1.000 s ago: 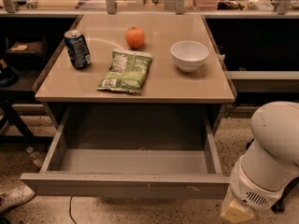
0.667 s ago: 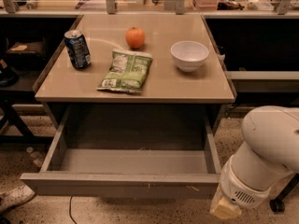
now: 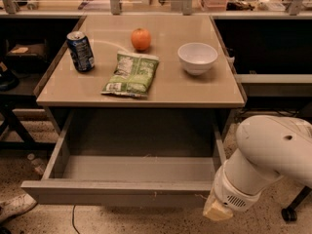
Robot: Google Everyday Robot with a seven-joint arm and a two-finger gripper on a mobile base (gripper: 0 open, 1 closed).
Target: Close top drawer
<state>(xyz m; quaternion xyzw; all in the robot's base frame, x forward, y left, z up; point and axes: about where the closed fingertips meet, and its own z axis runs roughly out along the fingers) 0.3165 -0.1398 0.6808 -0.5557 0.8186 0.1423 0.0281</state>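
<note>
The top drawer point(image 3: 117, 193) is pulled far out from under the table, and its grey inside point(image 3: 136, 168) is bare. Its flat front faces me along the bottom of the view, with small white scratches right of centre. My white arm point(image 3: 273, 150) comes in from the lower right. My gripper point(image 3: 218, 211) shows only as a tan tip just off the right end of the drawer front, at about its height. Whether it touches the front I cannot tell.
On the tabletop point(image 3: 204, 94) stand a blue can point(image 3: 81, 51), an orange point(image 3: 141, 39), a green chip bag point(image 3: 131, 73) and a white bowl point(image 3: 197, 57). A shoe point(image 3: 14, 206) lies at the lower left. A chair caster point(image 3: 288, 213) is at the lower right.
My arm has swung left, bringing the gripper closer to the right end of the drawer front. The drawer has not visibly moved.
</note>
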